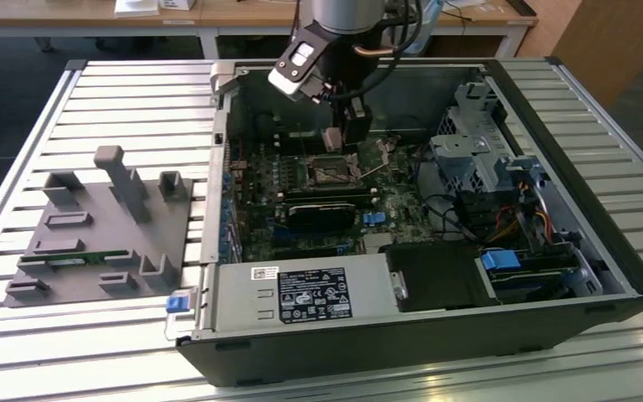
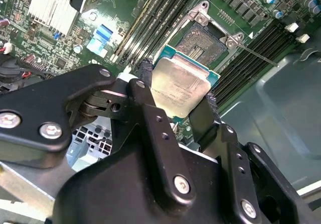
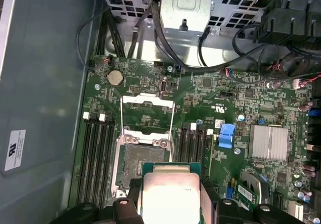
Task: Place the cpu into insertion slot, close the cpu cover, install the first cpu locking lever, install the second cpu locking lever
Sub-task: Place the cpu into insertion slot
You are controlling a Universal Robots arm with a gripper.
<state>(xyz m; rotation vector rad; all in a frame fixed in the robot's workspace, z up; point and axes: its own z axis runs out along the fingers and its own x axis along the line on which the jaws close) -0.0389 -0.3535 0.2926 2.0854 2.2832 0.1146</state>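
Observation:
My gripper (image 2: 178, 91) is shut on the cpu (image 2: 180, 83), a flat silver-grey square chip pinched by its edges between the two black fingers (image 2: 145, 81). It hangs a little above the motherboard, just beside the insertion slot (image 2: 203, 42), which lies open with its dark centre bare. In the first wrist view the cpu (image 3: 169, 191) sits right at the edge of the insertion slot (image 3: 142, 156). The cpu cover (image 3: 148, 99) is swung back flat and the thin locking levers (image 3: 172, 126) stand released. In the exterior view the gripper (image 1: 341, 138) is inside the case, above the insertion slot (image 1: 327, 172).
Black memory slots (image 3: 98, 151) flank the socket on both sides. A metal drive cage (image 1: 472, 146) with cables (image 3: 165, 38) and a power supply (image 1: 299, 297) bound the board. The case walls (image 1: 227, 159) rise around it. A grey fixture (image 1: 98, 239) lies on the slatted table (image 1: 131, 92) at the exterior view's left.

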